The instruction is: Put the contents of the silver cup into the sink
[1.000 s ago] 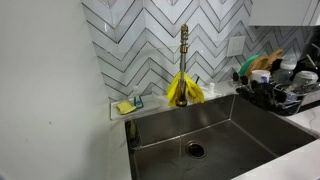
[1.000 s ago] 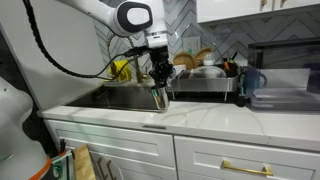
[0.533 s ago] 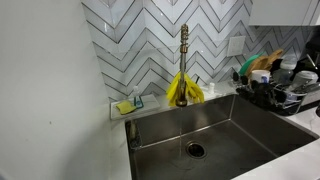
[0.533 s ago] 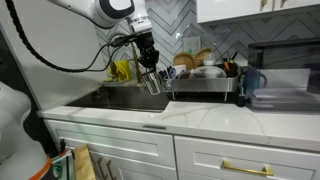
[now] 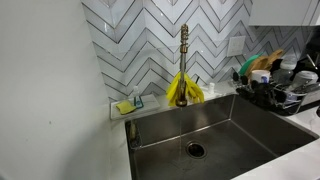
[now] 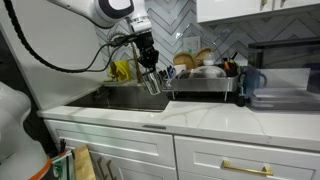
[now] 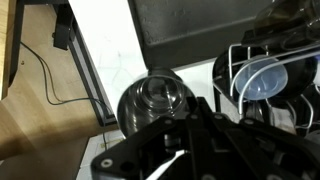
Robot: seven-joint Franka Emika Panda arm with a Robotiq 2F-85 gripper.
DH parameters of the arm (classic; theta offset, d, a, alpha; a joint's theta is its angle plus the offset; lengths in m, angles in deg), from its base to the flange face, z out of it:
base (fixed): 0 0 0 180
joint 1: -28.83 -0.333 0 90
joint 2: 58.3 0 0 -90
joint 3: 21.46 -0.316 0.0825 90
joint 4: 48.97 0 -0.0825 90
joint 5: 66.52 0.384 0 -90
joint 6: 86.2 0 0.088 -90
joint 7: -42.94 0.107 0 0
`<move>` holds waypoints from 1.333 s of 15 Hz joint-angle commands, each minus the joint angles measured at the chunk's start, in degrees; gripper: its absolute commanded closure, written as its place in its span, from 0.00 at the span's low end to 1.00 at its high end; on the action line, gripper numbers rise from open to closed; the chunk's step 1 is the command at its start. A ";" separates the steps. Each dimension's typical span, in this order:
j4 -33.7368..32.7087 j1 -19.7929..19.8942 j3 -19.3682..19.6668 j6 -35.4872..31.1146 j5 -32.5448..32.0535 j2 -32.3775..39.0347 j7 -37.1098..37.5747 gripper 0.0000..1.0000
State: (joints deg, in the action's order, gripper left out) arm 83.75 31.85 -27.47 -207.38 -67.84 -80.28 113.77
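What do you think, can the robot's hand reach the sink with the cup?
Probably yes. The hand holds the cup close above the sink, and nothing seems to stand in between.

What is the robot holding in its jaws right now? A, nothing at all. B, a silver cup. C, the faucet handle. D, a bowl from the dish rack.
B: in an exterior view the gripper has its jaws shut around the silver cup, held up off the countertop, and the wrist view shows the same cup just beyond the jaws.
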 commanded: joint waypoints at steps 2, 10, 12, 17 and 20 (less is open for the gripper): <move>-0.14 0.19 -0.15 0.18 0.09 0.01 -0.09 0.99; -6.94 -2.54 -10.13 9.87 -8.54 1.09 6.06 0.99; -8.51 -2.62 -13.27 12.95 -14.46 1.74 10.48 0.99; -12.08 -3.98 -19.22 16.69 -31.67 4.75 19.59 0.99; -14.34 -6.34 -21.24 17.57 -41.23 7.45 23.37 0.99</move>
State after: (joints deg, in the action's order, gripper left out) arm 72.63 27.92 -47.12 -192.51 -101.12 -75.95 133.13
